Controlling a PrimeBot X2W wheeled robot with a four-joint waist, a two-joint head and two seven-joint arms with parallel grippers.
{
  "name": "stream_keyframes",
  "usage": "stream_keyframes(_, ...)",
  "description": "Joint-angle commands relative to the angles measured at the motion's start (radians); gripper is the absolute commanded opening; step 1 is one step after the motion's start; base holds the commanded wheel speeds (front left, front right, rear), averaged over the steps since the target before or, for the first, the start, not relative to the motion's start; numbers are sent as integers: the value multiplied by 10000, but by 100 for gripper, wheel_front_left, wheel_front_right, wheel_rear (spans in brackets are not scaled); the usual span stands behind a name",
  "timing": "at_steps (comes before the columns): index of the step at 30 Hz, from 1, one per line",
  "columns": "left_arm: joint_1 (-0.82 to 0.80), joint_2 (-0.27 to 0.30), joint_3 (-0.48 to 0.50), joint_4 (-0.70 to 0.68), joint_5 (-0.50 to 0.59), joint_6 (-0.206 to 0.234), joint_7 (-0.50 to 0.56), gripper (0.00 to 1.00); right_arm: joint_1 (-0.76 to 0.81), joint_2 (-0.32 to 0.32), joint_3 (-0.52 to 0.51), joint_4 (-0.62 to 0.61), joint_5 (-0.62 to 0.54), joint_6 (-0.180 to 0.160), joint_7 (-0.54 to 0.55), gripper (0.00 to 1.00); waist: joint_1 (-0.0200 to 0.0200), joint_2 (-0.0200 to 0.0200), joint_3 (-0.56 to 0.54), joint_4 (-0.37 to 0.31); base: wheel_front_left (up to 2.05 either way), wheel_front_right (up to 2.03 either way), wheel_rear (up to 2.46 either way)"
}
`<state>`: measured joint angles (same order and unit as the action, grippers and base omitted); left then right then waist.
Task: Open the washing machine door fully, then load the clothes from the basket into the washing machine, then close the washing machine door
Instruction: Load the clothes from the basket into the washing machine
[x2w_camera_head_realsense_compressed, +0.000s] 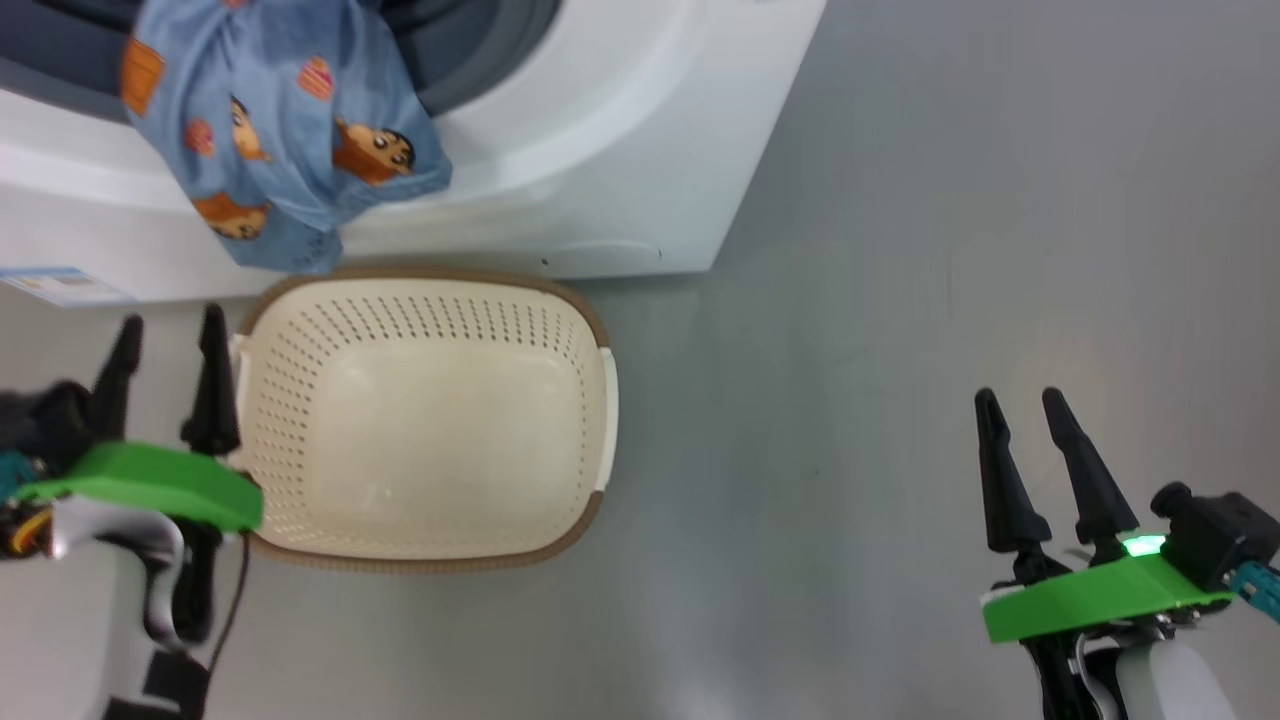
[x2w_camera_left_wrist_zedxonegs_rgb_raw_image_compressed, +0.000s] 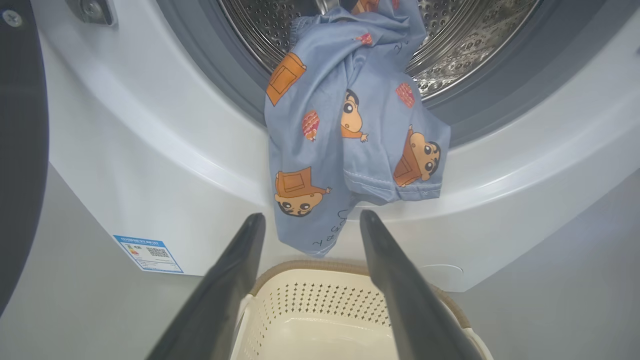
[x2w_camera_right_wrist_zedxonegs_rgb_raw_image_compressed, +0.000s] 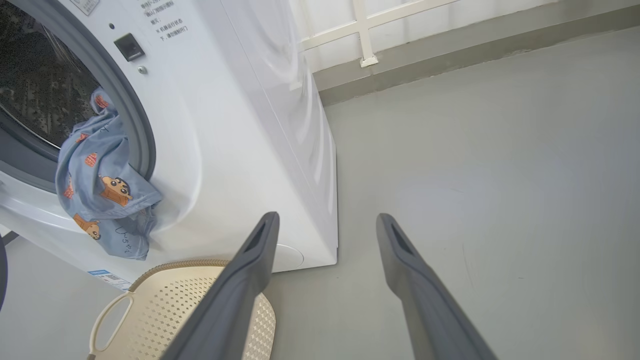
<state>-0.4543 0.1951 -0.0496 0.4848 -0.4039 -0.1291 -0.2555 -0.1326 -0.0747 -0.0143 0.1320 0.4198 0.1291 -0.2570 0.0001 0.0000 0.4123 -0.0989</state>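
Grey floor (x2w_camera_head_realsense_compressed: 900, 300) surrounds the scene: soft blue printed clothes (x2w_camera_left_wrist_zedxonegs_rgb_raw_image_compressed: 345, 135) hang half out of the perforated steel drum (x2w_camera_left_wrist_zedxonegs_rgb_raw_image_compressed: 450, 50), draped over the smooth white lip of the washer (x2w_camera_left_wrist_zedxonegs_rgb_raw_image_compressed: 150, 165) above the empty cream plastic basket (x2w_camera_head_realsense_compressed: 430, 275). Left gripper (x2w_camera_head_realsense_compressed: 170, 322) and right gripper (x2w_camera_head_realsense_compressed: 1018, 398) stand open, holding nothing. Swinging the door (x2w_camera_left_wrist_zedxonegs_rgb_raw_image_compressed: 22, 150) shut now would likely pinch the trailing cloth.

clothes (x2w_camera_left_wrist_zedxonegs_rgb_raw_image_compressed: 350, 125) are light blue with orange-brown cartoon prints, basket (x2w_camera_head_realsense_compressed: 300, 420) is cream with a brown rim, washing machine (x2w_camera_head_realsense_compressed: 620, 150) plain white
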Motion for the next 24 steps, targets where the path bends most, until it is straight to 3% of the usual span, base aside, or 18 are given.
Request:
stream_keyframes(1, -608, 502, 315, 164, -87, -15, -63, 100, -279, 3, 300, -301, -100, 16, -48, 100, -1, 0, 1052, -442, 0, 0, 0)
stream_keyframes(7, -2083, 850, -53, 1392, -151, -15, -63, 100, -658, 156, 511, -444, -144, 16, -48, 100, -1, 0, 1774, -872, 0, 0, 0)
stream_keyframes(16, -3089, 982, -623, 1834, -655, -15, -63, 100, -878, 236, 636, -541, -53, 16, -48, 100, -1, 0, 2272, -1161, 0, 0, 0)
stream_keyframes(24, -3662, 1221, -489, 2553, -1076, -15, -63, 100, -918, 242, 935, -542, 260, 16, -48, 100, -1, 0, 2376, -1432, 0, 0, 0)
